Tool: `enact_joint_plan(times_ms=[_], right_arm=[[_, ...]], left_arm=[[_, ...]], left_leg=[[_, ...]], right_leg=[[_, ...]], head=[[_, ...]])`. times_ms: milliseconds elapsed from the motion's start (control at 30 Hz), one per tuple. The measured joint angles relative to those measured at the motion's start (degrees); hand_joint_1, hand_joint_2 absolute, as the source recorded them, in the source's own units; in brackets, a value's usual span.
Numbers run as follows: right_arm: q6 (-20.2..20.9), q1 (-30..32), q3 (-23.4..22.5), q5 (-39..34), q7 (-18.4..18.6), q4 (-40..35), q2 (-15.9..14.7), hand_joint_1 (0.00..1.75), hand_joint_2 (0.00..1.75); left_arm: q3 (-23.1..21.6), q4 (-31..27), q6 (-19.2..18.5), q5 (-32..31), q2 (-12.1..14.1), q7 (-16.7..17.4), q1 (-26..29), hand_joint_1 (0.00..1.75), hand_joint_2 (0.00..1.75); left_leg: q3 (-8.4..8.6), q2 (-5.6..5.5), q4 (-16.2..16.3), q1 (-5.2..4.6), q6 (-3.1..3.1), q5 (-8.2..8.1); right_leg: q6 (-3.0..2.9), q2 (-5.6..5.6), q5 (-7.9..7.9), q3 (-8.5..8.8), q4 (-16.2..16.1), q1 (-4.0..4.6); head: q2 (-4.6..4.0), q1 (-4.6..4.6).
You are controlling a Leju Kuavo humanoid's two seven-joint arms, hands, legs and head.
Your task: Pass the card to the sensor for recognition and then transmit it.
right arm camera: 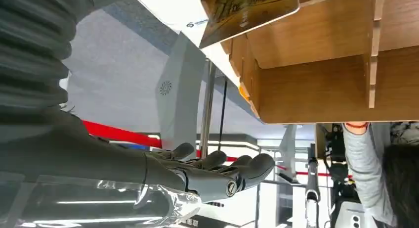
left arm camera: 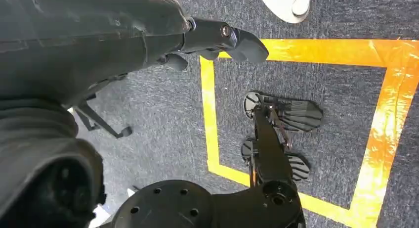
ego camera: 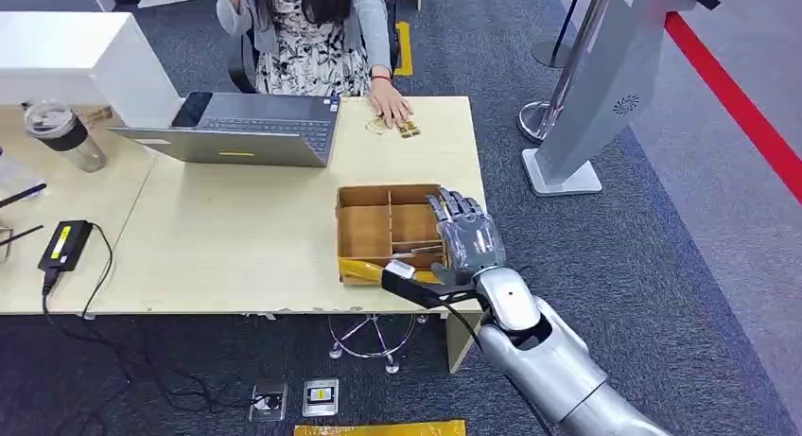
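Right robot hand hovers with fingers spread, holding nothing, at the right edge of the wooden organizer box on the tabletop — the card lies in the box's front compartment, just beside that hand.

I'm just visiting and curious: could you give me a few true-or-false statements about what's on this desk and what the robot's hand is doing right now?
1. The right hand is at the wooden divided box. True.
2. The laptop is closed. False: its lid is open.
3. A person's hand rests on the desk near small cards. True.
4. The box sits at the desk's far left end. False: it is near the right edge.
5. A lidded tumbler stands left of the laptop. True.
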Motion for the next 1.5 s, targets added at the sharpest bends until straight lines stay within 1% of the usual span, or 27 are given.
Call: enact_joint_plan(times_ms=[533, 1067, 1100, 1133, 1167, 1333, 1367, 1400, 1500], right_arm=[[-0.5, -1.0, 0.0, -0.5, -0.2, 4.0, 1.4, 0.00, 1.75], [-0.5, -1.5, 0.0, -0.7, 0.0, 6.2, 1.4, 0.00, 1.75], [-0.5, -1.5, 0.0, -0.7, -0.1, 6.3, 1.4, 0.10, 1.75], [-0.4, -1.5, 0.0, -0.7, -0.2, 6.3, 1.4, 1.64, 1.75], [-0.5, -1.6, 0.0, -0.7, -0.3, 6.4, 1.4, 1.75, 1.75], [-0.1, -2.1, 0.1, -1.0, -1.7, 7.3, 1.6, 1.75, 1.75], [-0.1, -2.2, 0.1, -1.2, -1.9, 7.6, 1.8, 0.16, 1.75], [-0.1, -2.3, 0.1, -1.2, -2.1, 7.8, 1.9, 0.00, 1.75], [-0.7, -2.6, 0.2, -1.7, -2.5, 8.6, 2.3, 0.00, 1.75]], left_arm=[[0.0, 0.0, -0.1, -0.9, 0.0, 0.0, 0.0, 0.00, 0.00], [0.0, 0.0, 0.0, -1.4, 0.0, 0.0, 0.0, 0.00, 0.00], [0.0, 0.0, 0.0, -1.4, 0.0, 0.0, 0.0, 0.00, 0.00], [0.0, 0.0, 0.0, -1.4, 0.0, 0.0, 0.0, 0.00, 0.00], [0.0, 0.0, 0.0, -1.4, 0.0, 0.0, 0.0, 0.00, 0.00], [0.0, 0.0, 0.1, -1.6, 0.0, 0.0, 0.0, 0.00, 0.00], [0.0, 0.0, 0.1, -1.6, 0.0, 0.0, 0.0, 0.00, 0.00], [0.0, 0.0, 0.1, -1.6, 0.0, 0.0, 0.0, 0.00, 0.00], [0.0, 0.0, 0.2, -1.6, 0.0, 0.0, 0.0, 0.00, 0.00]], left_leg=[[0.00, 0.00, 0.0, 0.00, 0.00, 0.00], [0.00, 0.00, 0.0, 0.00, 0.00, 0.00], [0.00, 0.00, 0.0, 0.00, 0.00, 0.00], [0.00, 0.00, 0.0, 0.00, 0.00, 0.00], [0.00, 0.00, 0.0, 0.00, 0.00, 0.00], [0.00, 0.00, 0.0, 0.00, 0.00, 0.00], [0.00, 0.00, 0.0, 0.00, 0.00, 0.00], [0.00, 0.00, 0.0, 0.00, 0.00, 0.00], [0.00, 0.00, 0.0, 0.00, 0.00, 0.00]], right_leg=[[0.00, 0.00, 0.00, 0.00, 0.0, 0.00], [0.00, 0.00, 0.00, 0.00, 0.0, 0.00], [0.00, 0.00, 0.00, 0.00, 0.0, 0.00], [0.00, 0.00, 0.00, 0.00, 0.0, 0.00], [0.00, 0.00, 0.00, 0.00, 0.0, 0.00], [0.00, 0.00, 0.00, 0.00, 0.0, 0.00], [0.00, 0.01, 0.00, 0.00, 0.0, 0.00], [0.00, 0.00, 0.00, 0.00, 0.0, 0.00], [0.00, -0.01, 0.00, 0.00, 0.0, 0.00]], head=[[0.00, 0.00], [0.00, 0.00], [0.00, 0.00], [0.00, 0.00], [0.00, 0.00], [0.00, 0.00], [0.00, 0.00], [0.00, 0.00], [0.00, 0.02]])
